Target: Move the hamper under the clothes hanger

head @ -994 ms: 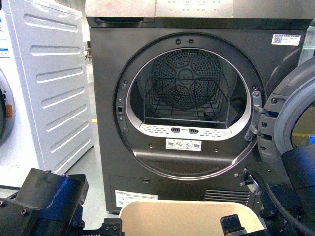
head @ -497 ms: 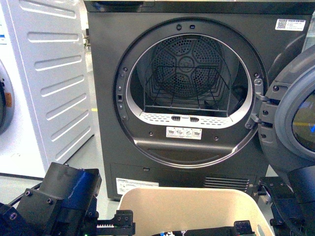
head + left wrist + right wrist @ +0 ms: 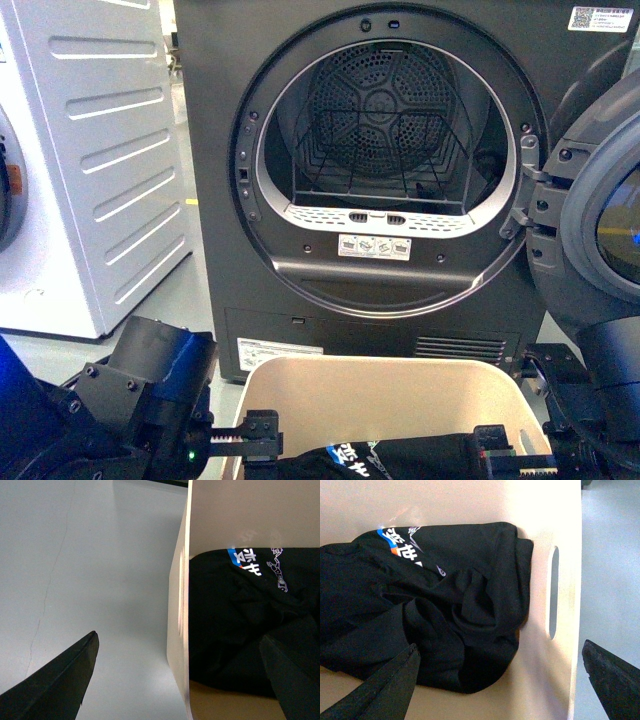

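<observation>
From the front, the beige hamper (image 3: 380, 400) sits on grey floor (image 3: 50, 355) before an open dark dryer (image 3: 385, 150), with a white washer (image 3: 90, 150) to the left.

In the left wrist view, the left gripper (image 3: 178, 635) is spread wide astride the hamper's wall, and a black T-shirt (image 3: 240, 630) lies inside.

In the right wrist view, the right gripper (image 3: 500, 644) is equally wide across the opposite wall, whose cut-out handle (image 3: 553, 592) shows face-on.

You see the hamper (image 3: 380, 400) standing upright on the floor (image 3: 75, 555), just in front of the dark grey dryer (image 3: 210, 200). It's beige plastic with rounded corners, smooth walls and a slot handle (image 3: 553, 592). A crumpled black T-shirt (image 3: 445, 605) with printed lettering lies inside.
</observation>
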Available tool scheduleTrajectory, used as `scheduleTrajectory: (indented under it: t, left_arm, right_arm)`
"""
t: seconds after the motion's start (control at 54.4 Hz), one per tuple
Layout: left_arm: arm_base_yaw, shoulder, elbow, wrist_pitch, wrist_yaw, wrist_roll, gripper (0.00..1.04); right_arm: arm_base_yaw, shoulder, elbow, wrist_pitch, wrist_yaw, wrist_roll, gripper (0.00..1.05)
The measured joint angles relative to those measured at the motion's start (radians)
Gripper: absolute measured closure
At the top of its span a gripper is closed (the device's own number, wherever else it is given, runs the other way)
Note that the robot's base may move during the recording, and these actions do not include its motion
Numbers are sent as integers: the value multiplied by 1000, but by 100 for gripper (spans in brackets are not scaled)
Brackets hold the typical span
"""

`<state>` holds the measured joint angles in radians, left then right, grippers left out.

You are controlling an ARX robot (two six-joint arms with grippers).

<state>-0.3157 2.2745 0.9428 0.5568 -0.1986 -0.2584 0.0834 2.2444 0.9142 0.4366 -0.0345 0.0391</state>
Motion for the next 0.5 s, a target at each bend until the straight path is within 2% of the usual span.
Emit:
scheduleTrajectory:
  t: [0.258, 0.497]
  left_arm:
    - [13, 47, 96, -67, 23, -1, 7]
    - [4, 103, 143, -82, 56, -4, 7]
  right_arm:
    - [-19, 61, 148, -137, 23, -18, 8]
    - [-36, 123, 231, -185, 37, -27, 8]
